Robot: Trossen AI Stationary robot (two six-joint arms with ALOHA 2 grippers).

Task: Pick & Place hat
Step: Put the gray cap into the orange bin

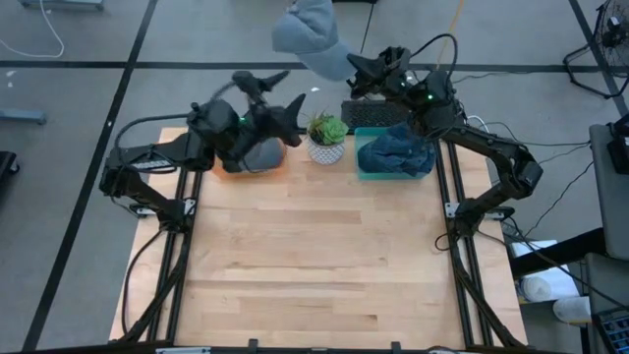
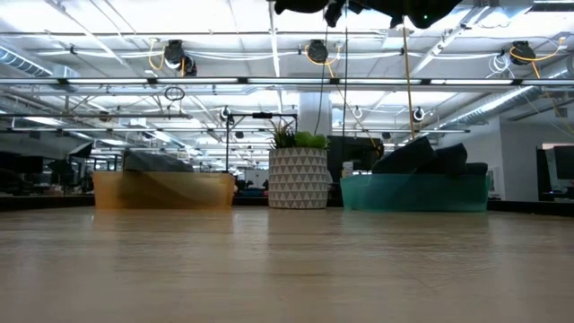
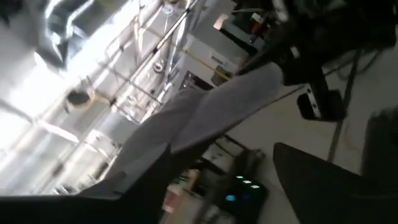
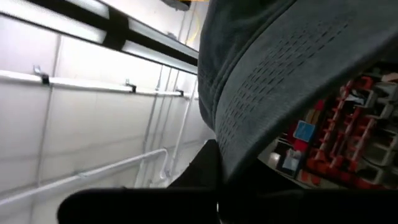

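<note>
At the top centre of the high view, the right gripper is clamped on the hat, held high beyond the table's far edge. The left gripper stands open just beside the hat's brim. The thin brim grip could slip, dropping the hat off-table.

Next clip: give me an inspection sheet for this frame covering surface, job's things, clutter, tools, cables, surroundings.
Surface: wooden table, front part bare.
Job's things: grey hat held aloft beyond the table's far edge; orange bin with a grey item; teal bin with dark blue fabric.
Clutter: potted plant between the bins.
Tools: right tool shut on the hat; left tool raised near the hat, open.
Cables: several on the floor right of the table.
Surroundings: grey floor, ceiling lights; no person seen.
</note>
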